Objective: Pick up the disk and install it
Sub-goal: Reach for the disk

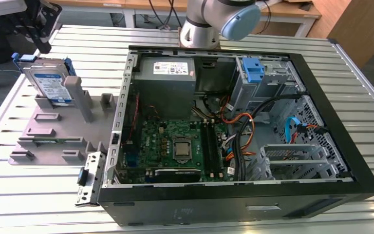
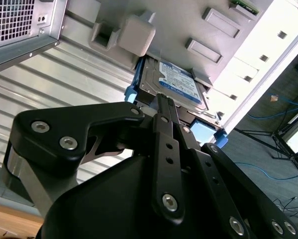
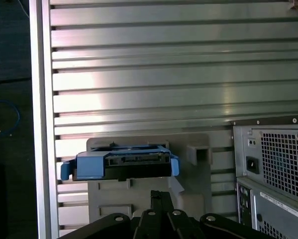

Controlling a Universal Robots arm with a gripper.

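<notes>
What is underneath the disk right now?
The disk stands propped in a grey plastic fixture, which lies on the ribbed metal table. The fixture covers its lower edge, so how it seats there cannot be seen.

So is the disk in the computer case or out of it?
Out. The disk stands on edge in the grey holder beside the open case, at the exterior view's left.

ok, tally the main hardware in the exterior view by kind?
disk: 1
grey holding fixture: 1
open computer case: 1
power supply: 1
motherboard: 1
blue latch piece: 1
Total: 6
</notes>
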